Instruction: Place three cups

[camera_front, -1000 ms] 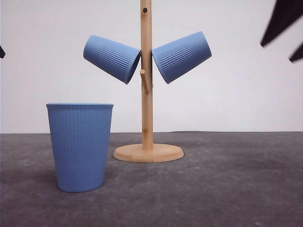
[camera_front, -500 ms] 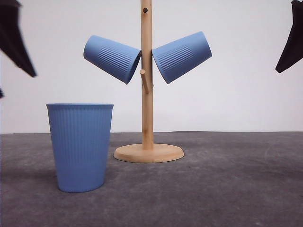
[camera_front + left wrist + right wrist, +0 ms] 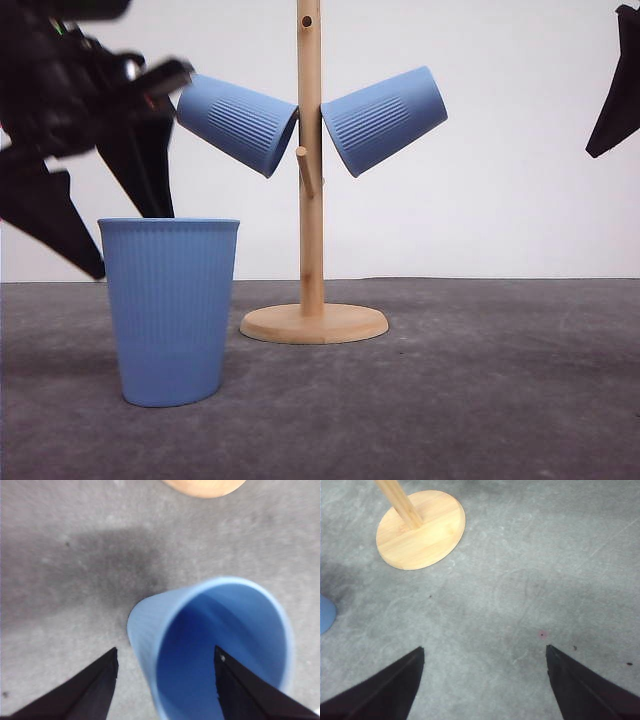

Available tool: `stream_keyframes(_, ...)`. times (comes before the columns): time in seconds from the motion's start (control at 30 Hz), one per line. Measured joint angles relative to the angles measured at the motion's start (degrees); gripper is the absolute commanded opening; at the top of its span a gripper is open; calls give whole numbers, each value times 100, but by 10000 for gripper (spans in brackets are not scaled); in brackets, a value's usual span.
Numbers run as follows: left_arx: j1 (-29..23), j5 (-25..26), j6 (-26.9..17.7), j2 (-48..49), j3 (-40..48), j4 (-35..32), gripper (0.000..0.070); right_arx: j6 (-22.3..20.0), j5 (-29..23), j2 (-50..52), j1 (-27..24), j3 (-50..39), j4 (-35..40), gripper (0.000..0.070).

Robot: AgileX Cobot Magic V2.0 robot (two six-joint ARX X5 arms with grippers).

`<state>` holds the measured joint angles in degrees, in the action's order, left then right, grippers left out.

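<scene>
Since a moment ago our left gripper (image 3: 100, 235) drops at frame left, jaws spread astride the standing cup's (image 3: 171, 310) rim; the wooden stand (image 3: 311, 200) beside holds two cups; our right gripper (image 3: 482, 680) is spread too.

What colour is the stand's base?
Light natural wood, the stand's base, best seen in the right wrist view.

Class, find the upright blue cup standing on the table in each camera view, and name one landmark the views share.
Front view: upright cup at lower left, left of the wooden stand.
Left wrist view: cup seen from above, mouth open.
Right wrist view: blue sliver at the edge.
Shared landmark: the stand's round base.
</scene>
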<state>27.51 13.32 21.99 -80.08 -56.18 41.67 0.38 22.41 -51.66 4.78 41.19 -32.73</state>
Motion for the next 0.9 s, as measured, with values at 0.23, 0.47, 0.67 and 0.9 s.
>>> stream_keyframes(0.23,17,2,65,-396,-3,-69,77,0,2,0,0,0,0,479)
stream_keyframes(0.47,17,309,-15,-397,-31,-12,1,0,32,0,41,0,-2,480)
stream_keyframes(0.67,17,1043,-290,-397,-438,605,1,-82,789,12,219,0,-53,515)
stream_keyframes(0.9,17,1910,-833,-397,-1310,1523,1,-385,1893,66,842,0,17,587)
